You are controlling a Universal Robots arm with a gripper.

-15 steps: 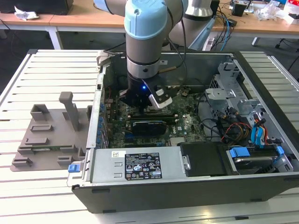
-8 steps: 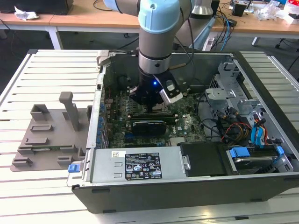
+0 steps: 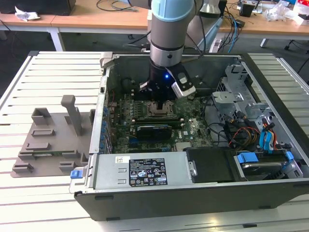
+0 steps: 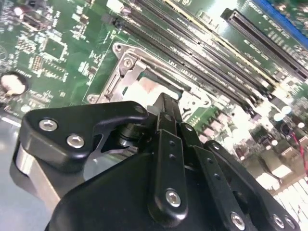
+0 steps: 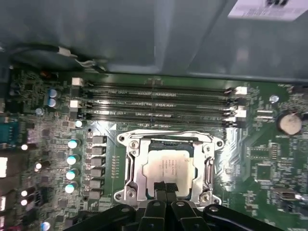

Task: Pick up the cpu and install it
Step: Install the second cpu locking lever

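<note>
The cpu (image 5: 168, 166), a silver-topped square chip, lies flat inside the metal socket frame (image 5: 132, 163) on the green motherboard (image 5: 269, 168). In the second wrist view the cpu (image 4: 149, 89) shows just past the black fingers. My gripper (image 5: 161, 186) hangs low over the chip's near edge, its two fingertips pressed together with no gap and nothing between them. In the exterior view the gripper (image 3: 157, 99) reaches down into the open computer case, directly above the socket frame (image 3: 159, 110).
Memory slots (image 5: 159, 103) run alongside the socket, close to the case wall (image 5: 144, 38). A coin battery (image 5: 290, 122) sits off to one side. The power supply (image 3: 140, 171), drive cage (image 3: 241, 101) and cables (image 3: 241, 133) crowd the case. A grey plastic parts holder lies on the table.
</note>
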